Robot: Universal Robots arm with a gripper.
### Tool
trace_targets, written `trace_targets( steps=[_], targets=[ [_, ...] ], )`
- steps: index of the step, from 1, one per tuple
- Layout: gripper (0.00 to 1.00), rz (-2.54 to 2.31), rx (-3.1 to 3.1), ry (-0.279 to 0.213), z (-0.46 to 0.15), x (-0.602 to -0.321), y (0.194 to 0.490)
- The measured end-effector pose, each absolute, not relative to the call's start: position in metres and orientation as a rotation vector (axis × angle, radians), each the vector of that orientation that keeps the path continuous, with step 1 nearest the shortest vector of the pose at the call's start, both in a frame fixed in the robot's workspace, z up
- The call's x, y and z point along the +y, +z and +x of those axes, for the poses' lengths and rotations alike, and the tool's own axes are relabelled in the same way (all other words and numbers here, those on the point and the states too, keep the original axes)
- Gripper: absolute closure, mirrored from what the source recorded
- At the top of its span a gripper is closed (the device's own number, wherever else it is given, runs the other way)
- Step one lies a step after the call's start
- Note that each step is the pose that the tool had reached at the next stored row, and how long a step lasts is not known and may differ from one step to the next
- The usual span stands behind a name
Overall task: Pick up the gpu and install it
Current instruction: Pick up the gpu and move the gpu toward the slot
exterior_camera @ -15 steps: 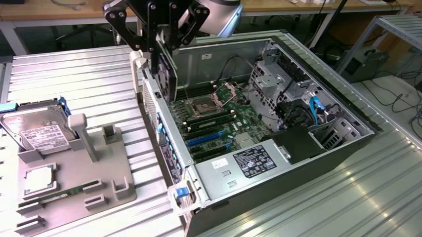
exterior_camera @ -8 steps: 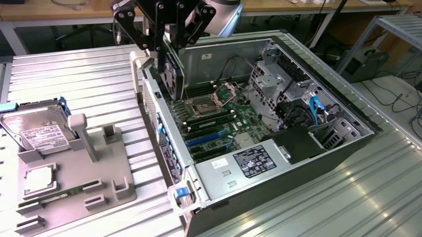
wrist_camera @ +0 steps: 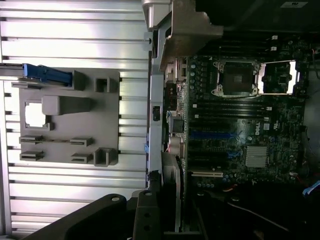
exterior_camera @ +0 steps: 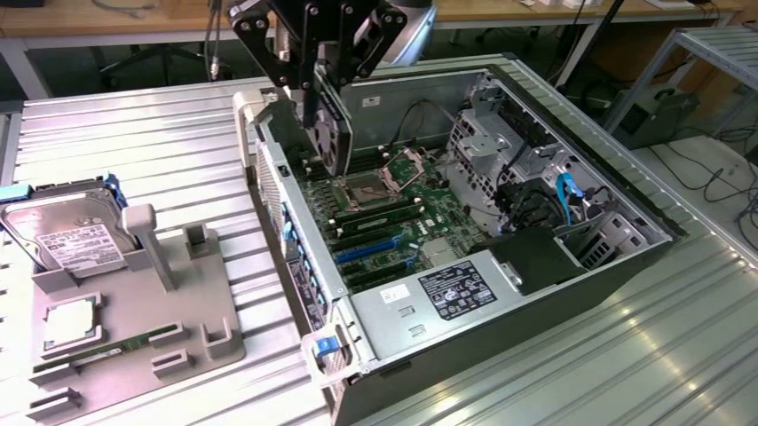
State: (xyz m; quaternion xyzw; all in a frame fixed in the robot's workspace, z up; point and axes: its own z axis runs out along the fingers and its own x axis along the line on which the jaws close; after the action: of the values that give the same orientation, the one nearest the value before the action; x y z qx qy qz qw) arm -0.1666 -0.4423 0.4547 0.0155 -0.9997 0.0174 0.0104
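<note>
The gpu (exterior_camera: pixel 328 133) hangs upright, its top edge pinched between the closed fingers of the gripper (exterior_camera: pixel 318 96), over the open computer case (exterior_camera: pixel 498 355) near its rear wall — so the exterior view shows. The wrist view faces the motherboard (wrist_camera: pixel 225 120) squarely — the card there is edge-on and hard to make out.
</note>
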Motion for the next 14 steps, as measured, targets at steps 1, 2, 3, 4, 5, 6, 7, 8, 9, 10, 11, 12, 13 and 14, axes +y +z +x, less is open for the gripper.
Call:
trace_targets(
  steps=[1, 2, 3, 4, 5, 6, 7, 8, 9, 10, 11, 12, 13, 14],
  targets=[
    [0.72, 0.049, -3.120, 0.054, -0.165, -0.442, 0.455],
    [0.72, 0.049, -3.120, 0.054, -0.162, -0.442, 0.455],
    [0.72, 0.049, -3.120, 0.054, -0.159, -0.442, 0.455],
    [0.72, 0.049, -3.120, 0.054, -0.157, -0.442, 0.455],
    [0.72, 0.049, -3.120, 0.054, -0.155, -0.442, 0.455],
    [0.72, 0.048, -3.120, 0.054, -0.153, -0.442, 0.455],
    [0.72, 0.049, -3.120, 0.054, -0.150, -0.442, 0.455],
    [0.72, 0.049, -3.120, 0.054, -0.148, -0.442, 0.455],
    [0.72, 0.049, -3.120, 0.054, -0.146, -0.442, 0.455],
    [0.72, 0.049, -3.120, 0.054, -0.143, -0.442, 0.455],
    [0.72, 0.049, -3.120, 0.054, -0.140, -0.442, 0.455],
    [0.72, 0.048, -3.120, 0.054, -0.138, -0.442, 0.455],
    [0.72, 0.049, -3.120, 0.054, -0.135, -0.442, 0.455],
    [0.72, 0.049, -3.120, 0.054, -0.133, -0.442, 0.455]
  ],
)
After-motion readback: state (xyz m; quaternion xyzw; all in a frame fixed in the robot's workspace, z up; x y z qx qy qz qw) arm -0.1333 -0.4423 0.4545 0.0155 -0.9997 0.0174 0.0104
